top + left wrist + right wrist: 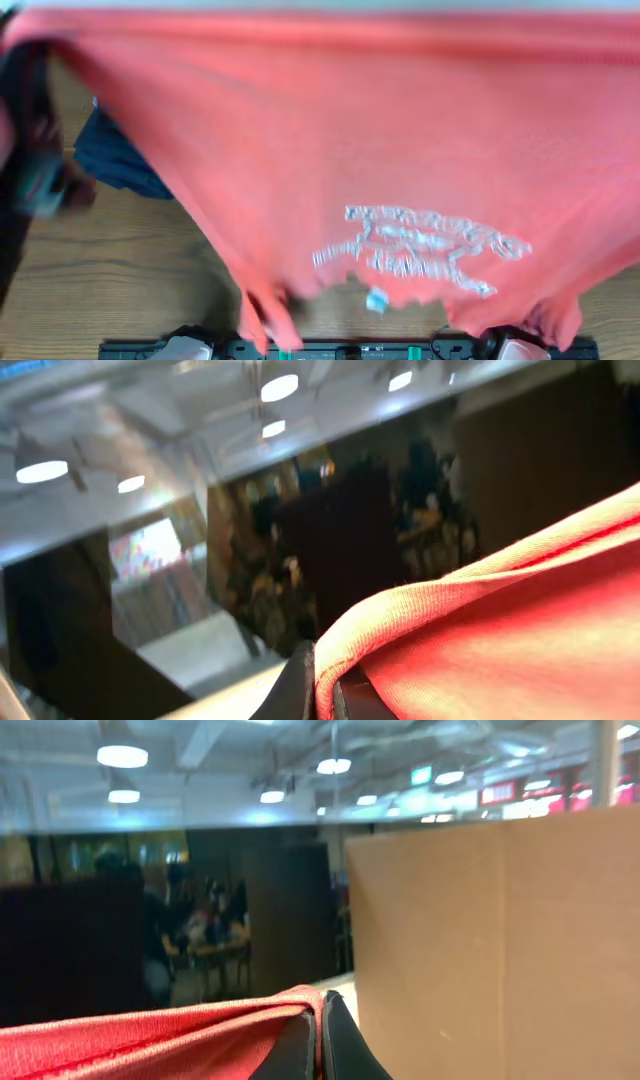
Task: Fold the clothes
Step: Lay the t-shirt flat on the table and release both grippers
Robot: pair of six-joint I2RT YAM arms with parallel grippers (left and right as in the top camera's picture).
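Left arm (28,150): dark and blurred at the far left edge of the overhead view, raised near the camera, against the upper left corner of the coral cloth.
Navy garment (115,150): on the table at the left, partly hidden behind the hanging cloth; shape hard to tell.
Left gripper (322,690): clamped tight, dark fingers (298,685) pinching a folded edge of coral cloth at the bottom of the left wrist view; ceiling lights and a dim room behind.
Table (100,290): wood grain, showing at the lower left and in a strip at the lower right, beneath the shirt.
T-shirt (400,130): coral-red, held up off the table and stretched wide between both grippers, filling most of the overhead view from the top edge down; lower edge uneven, with bunched corners near the bottom left and bottom right. Rising to the right from the pinch in the left wrist view (500,630); lying to the left of the pinch in the right wrist view (150,1040).
Lettering (420,245): pale, arched, low on the cloth and right of centre; too blurred to read.
Tag (377,299): small, pale, just below the lettering at the hanging edge.
Right gripper (320,1042): clamped tight on the end of a fold of coral cloth, bottom centre of the right wrist view.
Brown panel (490,940): flat, cardboard-coloured, filling the right half of the right wrist view behind the gripper.
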